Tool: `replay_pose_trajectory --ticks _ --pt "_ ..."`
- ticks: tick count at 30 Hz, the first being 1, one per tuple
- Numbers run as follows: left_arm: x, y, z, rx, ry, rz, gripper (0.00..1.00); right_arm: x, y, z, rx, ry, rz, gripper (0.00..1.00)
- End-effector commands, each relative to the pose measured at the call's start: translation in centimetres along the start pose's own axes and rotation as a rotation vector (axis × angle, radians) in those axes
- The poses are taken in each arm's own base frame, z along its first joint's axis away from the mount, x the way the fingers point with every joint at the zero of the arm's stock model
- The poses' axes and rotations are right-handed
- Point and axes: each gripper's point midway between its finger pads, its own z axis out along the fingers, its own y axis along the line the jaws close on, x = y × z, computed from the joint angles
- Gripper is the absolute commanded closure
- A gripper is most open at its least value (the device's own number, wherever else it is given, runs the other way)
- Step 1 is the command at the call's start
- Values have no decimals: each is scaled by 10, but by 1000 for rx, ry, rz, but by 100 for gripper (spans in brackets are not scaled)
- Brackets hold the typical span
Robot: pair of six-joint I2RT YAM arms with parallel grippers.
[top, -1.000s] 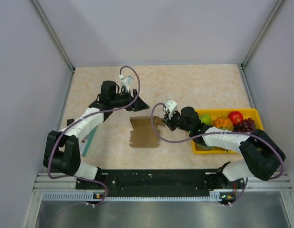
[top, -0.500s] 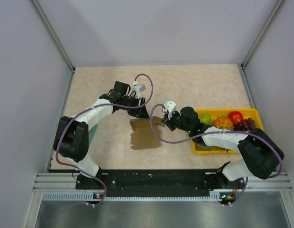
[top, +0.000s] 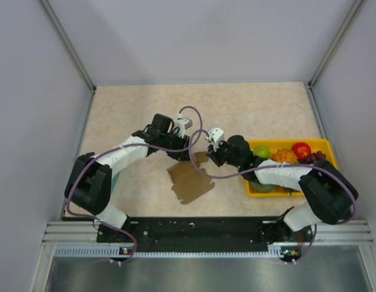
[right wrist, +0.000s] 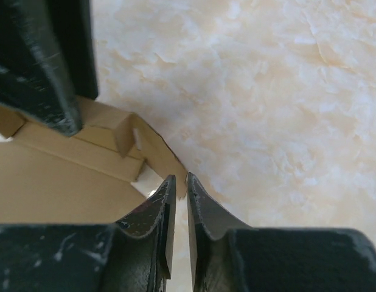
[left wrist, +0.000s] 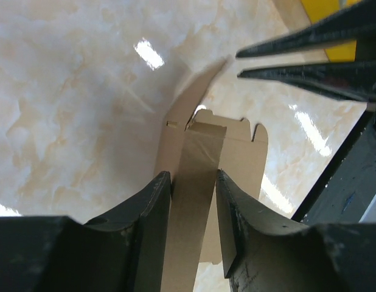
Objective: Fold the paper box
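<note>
The paper box [top: 191, 180] is a brown cardboard sheet with flaps, tilted on the table between my arms. My left gripper [top: 181, 154] stands at its far edge. In the left wrist view its jaws [left wrist: 193, 177] are shut on an upright cardboard panel [left wrist: 197, 182]. My right gripper [top: 207, 157] is at the box's far right corner. In the right wrist view its jaws [right wrist: 179, 180] are pinched on a thin flap edge [right wrist: 157, 149] of the box. The right gripper's fingers [left wrist: 309, 58] show at the top right of the left wrist view.
A yellow tray [top: 325, 143] with fruit, including a red apple [top: 301, 149], stands right of the box under my right arm. A teal packet [top: 117, 177] lies at the left, partly hidden by my left arm. Grey walls enclose the table.
My left arm has moved toward the near edge to the box and closed on its far panel. The box has turned and shifted a little nearer. The right gripper has stayed on its flap.
</note>
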Motion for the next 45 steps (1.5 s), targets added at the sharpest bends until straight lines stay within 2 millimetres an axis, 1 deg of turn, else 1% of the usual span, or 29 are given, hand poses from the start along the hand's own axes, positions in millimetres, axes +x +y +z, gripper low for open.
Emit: replay_pose_trajectory --ticks 1,3,4,5,7,8,9,10,12,13,14,16,17,18,21,22,24,25,26,27,30,31,32,34,35,38,39,42,45 --pt "-17 -18 -16 -42 -152 74 60 -25 -9 5 60 -19 74 86" --pt "-21 -23 -17 -64 -188 94 61 -25 -4 3 47 -10 118 86" --pt "-18 -30 -16 -55 -190 106 61 -26 -1 2 39 -17 169 86" --pt "-18 -33 -15 -52 -196 102 61 -22 6 1 10 -9 187 87" --pt "-17 -39 -13 -35 -204 105 61 -24 11 -2 -5 -23 200 86" --pt "-15 -40 -13 -26 -200 92 61 -22 12 -4 -5 -21 203 84" --pt "-13 -41 -12 -21 -196 90 61 -22 12 -5 -7 -14 203 77" --pt "-12 -40 -12 -20 -188 84 61 -21 11 -6 -4 7 186 70" --pt "-10 -40 -12 -22 -184 82 60 -16 -1 -12 46 108 184 66" --pt "-9 -40 -12 -21 -182 81 60 -17 -4 -14 39 120 169 65" --pt "-9 -41 -12 -19 -183 82 59 -24 -4 -19 23 112 164 65" --pt "-7 -43 -12 -5 -172 73 57 -21 -11 -29 49 133 176 61" --pt "-6 -44 -11 3 -169 61 57 -24 -7 -36 9 115 152 59" --pt "-5 -46 -12 10 -169 54 56 -25 -11 -40 1 106 154 59" --pt "-2 -50 -16 24 -163 19 53 -26 -5 -45 -76 90 48 59" --pt "-5 -51 -20 30 -171 10 52 -26 -7 -44 -84 87 -14 59" --pt "-8 -56 -28 56 -191 -9 48 -23 -7 -37 -106 74 -57 59" --pt "-10 -53 -32 57 -202 -23 46 -18 -5 -34 -144 87 -115 58" --pt "-11 -53 -35 63 -207 -43 43 -25 -2 -30 -182 76 -148 59" --pt "-13 -56 -40 89 -209 -57 41 -25 -4 -26 -188 89 -172 59" --pt "-16 -52 -53 135 -219 -127 38 -19 -17 -14 -188 210 -214 60" --pt "-15 -51 -54 137 -215 -141 37 -27 -21 -7 -204 219 -264 60" --pt "-15 -49 -54 138 -213 -151 37 -15 -18 -11 -237 291 -258 61" --pt "-4 -42 -48 142 -149 -195 37 -21 -22 -6 -252 309 -294 62" --pt "1 -41 -46 151 -112 -218 37 -18 -19 -9 -274 329 -298 63" --pt "4 -39 -37 186 -83 -236 38 -24 -18 -7 -303 332 -331 63" --pt "5 -40 -36 197 -79 -239 38 -20 -15 -9 -327 352 -332 64" --pt "6 -41 -33 219 -72 -241 39 -22 -5 -9 -377 353 -364 67" --pt "11 -40 -27 233 -46 -260 48 -17 2 -6 -407 366 -381 70"
